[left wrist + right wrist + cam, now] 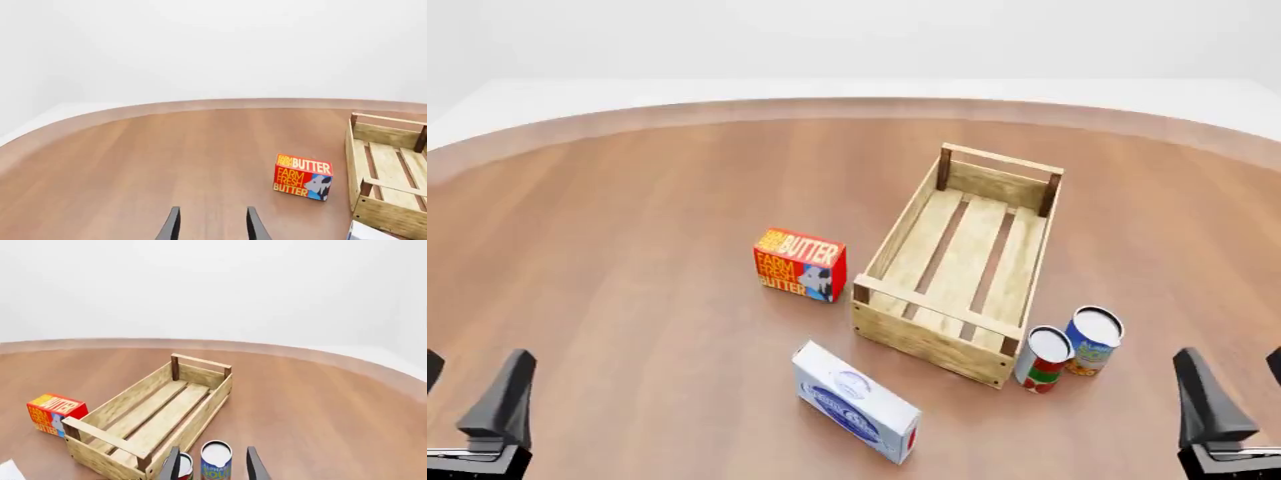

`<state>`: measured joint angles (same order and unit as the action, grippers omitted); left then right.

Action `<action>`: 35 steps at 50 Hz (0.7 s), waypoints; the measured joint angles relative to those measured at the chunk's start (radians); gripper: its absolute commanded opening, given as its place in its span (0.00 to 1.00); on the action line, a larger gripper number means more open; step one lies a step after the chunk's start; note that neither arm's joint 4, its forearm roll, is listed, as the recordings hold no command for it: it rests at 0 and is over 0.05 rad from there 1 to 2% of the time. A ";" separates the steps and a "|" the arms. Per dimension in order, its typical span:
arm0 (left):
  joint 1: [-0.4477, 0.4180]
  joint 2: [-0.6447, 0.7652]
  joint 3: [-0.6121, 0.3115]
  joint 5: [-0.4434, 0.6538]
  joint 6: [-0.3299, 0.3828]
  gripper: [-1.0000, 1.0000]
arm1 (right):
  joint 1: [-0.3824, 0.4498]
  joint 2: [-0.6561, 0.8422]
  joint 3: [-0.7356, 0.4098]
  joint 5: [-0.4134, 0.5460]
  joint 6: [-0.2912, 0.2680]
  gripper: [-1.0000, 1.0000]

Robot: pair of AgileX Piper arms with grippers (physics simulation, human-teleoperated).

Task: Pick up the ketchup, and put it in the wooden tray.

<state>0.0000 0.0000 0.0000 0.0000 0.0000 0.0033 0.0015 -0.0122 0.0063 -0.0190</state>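
Fingers of both the left gripper (212,225) and right gripper (212,463) stand apart, holding nothing, low at the near corners. No ketchup shows anywhere. Mid-table sits the wooden tray (897,232), butter box (799,265) left, two cans (1069,349) near-right.

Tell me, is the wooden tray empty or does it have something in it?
Empty. The wooden tray shows only bare slats in the front and right wrist views.

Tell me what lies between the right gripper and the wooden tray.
A red-and-white can and a blue can, upright by the near corner of the wooden tray; front and right wrist views show them.
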 measured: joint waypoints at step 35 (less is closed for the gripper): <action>0.000 0.000 0.000 0.000 0.000 1.00 | 0.353 0.633 -0.185 -0.260 -0.140 1.00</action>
<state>0.0000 0.0000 0.0000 0.0000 0.0000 0.3559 0.6347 -0.1969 -0.2533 -0.1586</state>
